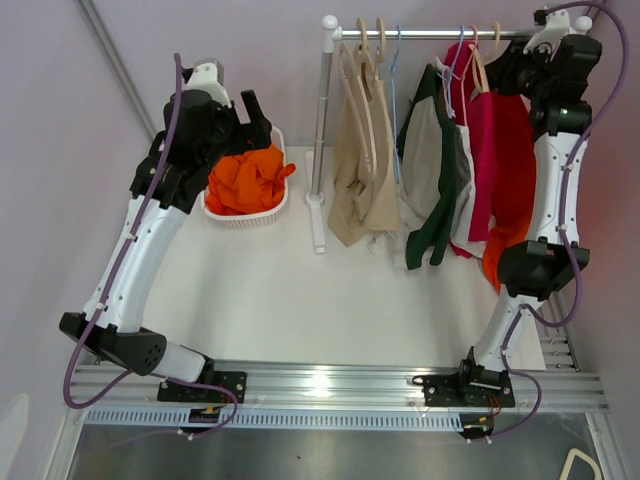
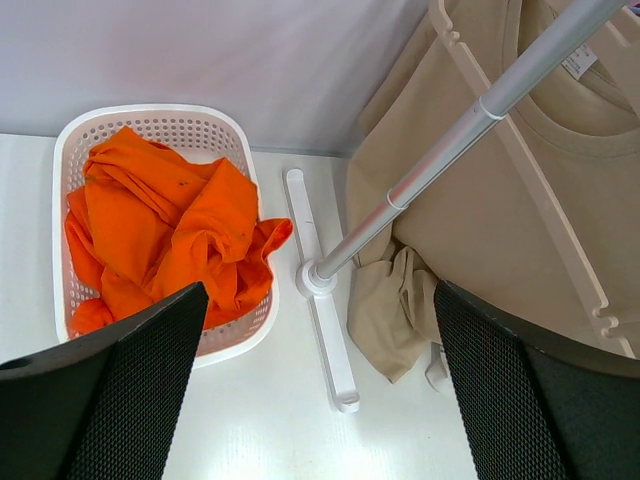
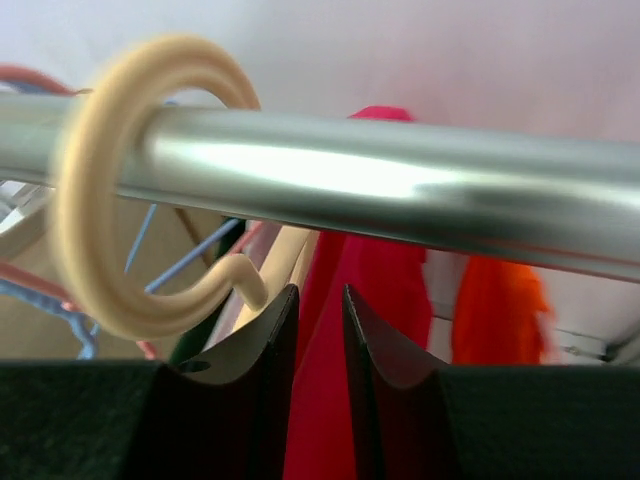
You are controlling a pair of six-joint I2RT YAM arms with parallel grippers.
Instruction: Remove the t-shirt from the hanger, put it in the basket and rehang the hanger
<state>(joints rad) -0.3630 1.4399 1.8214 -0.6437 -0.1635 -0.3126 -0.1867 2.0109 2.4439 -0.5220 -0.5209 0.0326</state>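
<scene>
— Where is the red t-shirt?

— On its cream hanger, near the right end of the rail. It hangs with its long axis straight up and down: collar at the rail, hem pointing down toward the table. An orange garment shows just behind its lower edge.

— And the hanger hook?

— In the right wrist view the hook is looped over the rail, with its open end curling underneath. The rail itself runs left to right.

— The right gripper?

— Up at the rail, just below it and beside the hook. Its fingers stand close together with only a thin slit between them, and red cloth shows through the slit. I cannot tell whether they pinch anything.

— The left gripper?

— Well apart from the red shirt, held above the white basket at the far left of the table. Its fingers are spread wide with nothing between them. A crumpled orange cloth fills the basket.

— What else is on the rail?

— Beige shirts by the rack's upright post, then a green-and-grey top just left of the red one.
</scene>
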